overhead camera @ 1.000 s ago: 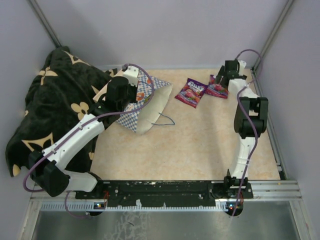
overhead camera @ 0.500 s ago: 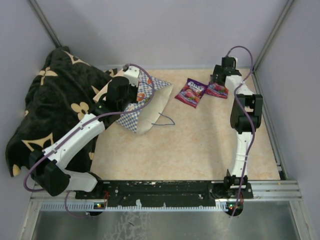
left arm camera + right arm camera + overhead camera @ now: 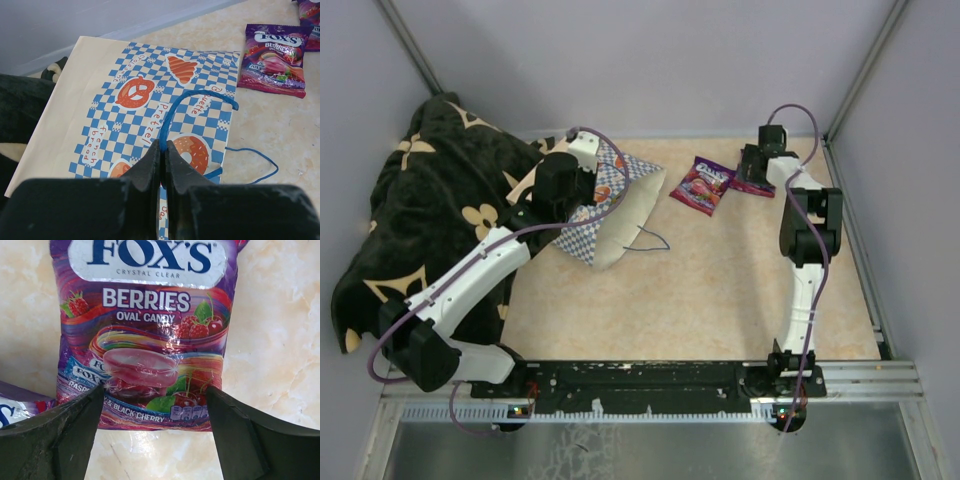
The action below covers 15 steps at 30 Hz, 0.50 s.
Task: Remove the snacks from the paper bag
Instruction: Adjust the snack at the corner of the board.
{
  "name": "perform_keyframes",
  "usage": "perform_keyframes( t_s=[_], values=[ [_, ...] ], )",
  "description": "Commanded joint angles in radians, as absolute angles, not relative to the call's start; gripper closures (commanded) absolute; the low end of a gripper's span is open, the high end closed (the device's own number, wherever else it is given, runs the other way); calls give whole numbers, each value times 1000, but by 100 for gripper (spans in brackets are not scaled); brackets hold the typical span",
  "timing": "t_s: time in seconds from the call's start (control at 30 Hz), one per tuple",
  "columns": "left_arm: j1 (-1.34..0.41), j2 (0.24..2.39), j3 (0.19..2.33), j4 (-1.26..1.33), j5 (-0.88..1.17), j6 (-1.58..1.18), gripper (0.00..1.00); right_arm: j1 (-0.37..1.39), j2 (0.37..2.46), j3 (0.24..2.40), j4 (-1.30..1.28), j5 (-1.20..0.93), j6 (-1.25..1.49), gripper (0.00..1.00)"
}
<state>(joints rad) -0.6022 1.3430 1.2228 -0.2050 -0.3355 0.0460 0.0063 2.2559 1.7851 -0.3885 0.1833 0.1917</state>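
The right arm has swung a little to the left. Its right gripper [image 3: 753, 165] now sits over a purple packet [image 3: 148, 335] at the far right of the table [image 3: 700, 290]. From above, the arm now hides more of that packet. The left arm and the paper bag [image 3: 612, 208] have not moved.

So two snacks are out of the bag and lie on the table. The second packet [image 3: 703, 186] lies just to the left of the first one. The bag lies on its side at the far left, against the dark blanket [image 3: 420, 200]. There may be more snacks in it, so the job is likely not done.

The right wrist view shows what the top view cannot. The right gripper's fingers [image 3: 65, 435] are spread wide, one on each side of the packet's near end, and they hold nothing. I cannot tell if they touch it.

The left wrist view shows the left gripper [image 3: 162, 150] pinched tight on the bag's blue cord [image 3: 172, 112]. From above, the arm hides that grip.

Only the top view shows everything at once. No view looks inside the bag.
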Motion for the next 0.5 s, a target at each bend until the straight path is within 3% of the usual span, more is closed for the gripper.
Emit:
perform_keyframes(
  t_s=[0.0,0.47],
  values=[
    [-592,1347,1230,-169,-339,57,91,-3,2220,1734,-397,236,174,17],
    [-580,1358,1221,-153,-323,61,90,-45,2148,1683,-402,357,152,12]
  ],
)
